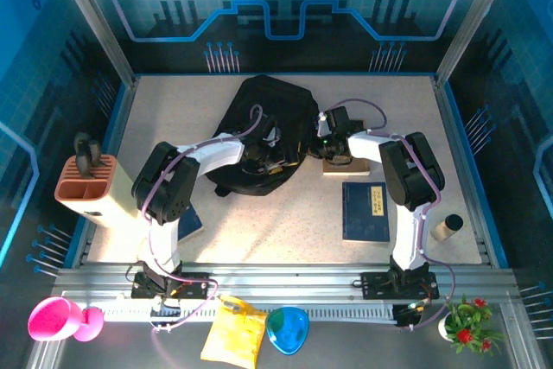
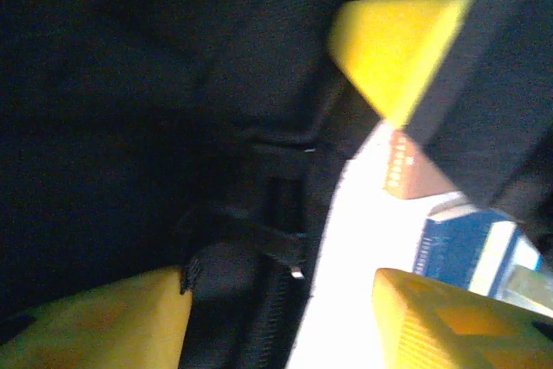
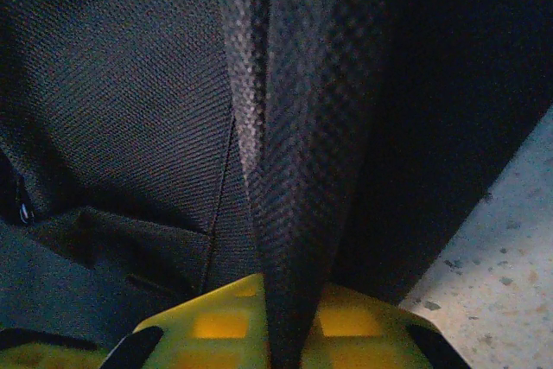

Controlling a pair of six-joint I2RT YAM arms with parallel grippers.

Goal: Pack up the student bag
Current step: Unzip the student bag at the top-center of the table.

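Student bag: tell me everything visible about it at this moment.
The student bag is a large black backpack of coarse woven fabric. It lies slumped and flattened at the far middle of the table. A zipper runs along one edge. The right tool is shut on an upright fold of its fabric, and the left tool stands open over the zipper edge.

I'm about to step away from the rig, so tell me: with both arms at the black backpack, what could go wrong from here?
1. The right pincer pinches only a thin fold of the student bag; the fabric could slip out under a pull.
2. The left pincer stands open beside a strap and might snag it.
3. The brown book lies close by the right arm, which could shove it.
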